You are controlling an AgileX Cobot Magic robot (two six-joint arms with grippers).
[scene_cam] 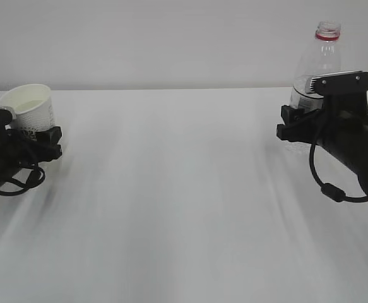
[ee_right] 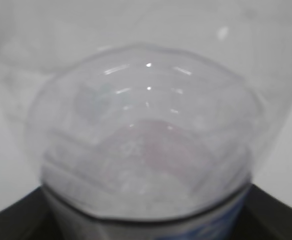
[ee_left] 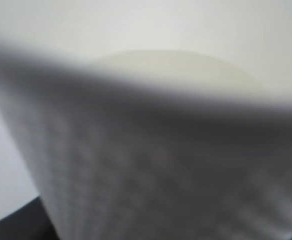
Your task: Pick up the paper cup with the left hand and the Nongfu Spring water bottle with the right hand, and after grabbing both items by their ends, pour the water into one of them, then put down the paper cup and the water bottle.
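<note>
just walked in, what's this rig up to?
Two arms, one item each. The left gripper is closed around a white paper cup, tilted slightly, at the far left of the table. The right gripper grips a clear water bottle by its lower part at the far right, upright, cap off. They are far apart and no pouring is under way. The blurred wrist views don't show whether either holds water.
</note>
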